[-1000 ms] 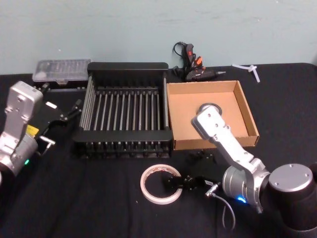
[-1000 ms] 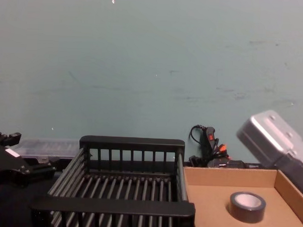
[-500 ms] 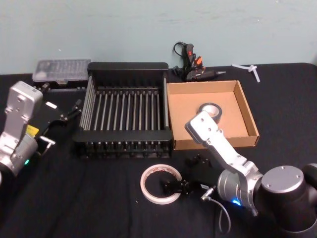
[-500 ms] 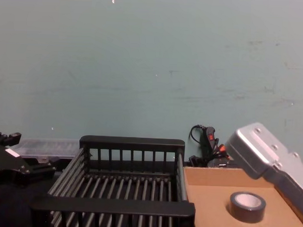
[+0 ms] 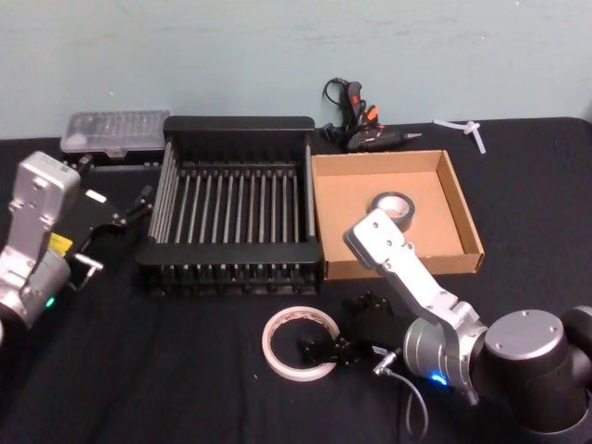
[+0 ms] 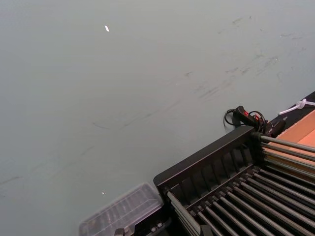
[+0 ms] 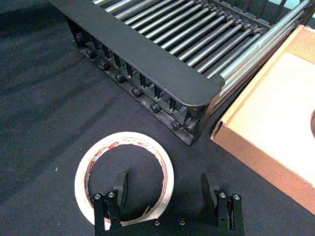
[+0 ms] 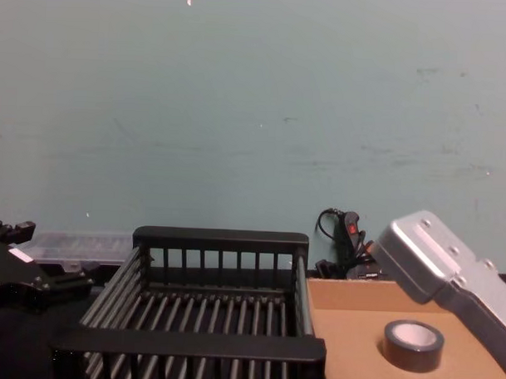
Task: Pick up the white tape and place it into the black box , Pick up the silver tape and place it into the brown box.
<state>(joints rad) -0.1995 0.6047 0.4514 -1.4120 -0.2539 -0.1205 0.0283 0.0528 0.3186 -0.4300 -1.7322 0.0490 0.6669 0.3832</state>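
The white tape lies flat on the black table in front of the black box. My right gripper is low over the ring's right side and open. In the right wrist view one of its fingers is inside the white tape and the other is outside it, so the right gripper straddles the band. The silver tape lies inside the brown box, right of the black box. My left gripper is parked to the left of the black box.
A glue gun and a white plastic piece lie behind the boxes near the wall. A clear plastic case sits at the back left. In the chest view my right arm's silver link rises beside the silver tape.
My right gripper has come down a little until one finger is inside the white ring. The arm's silver link has swung off the silver tape. The left arm has not moved.
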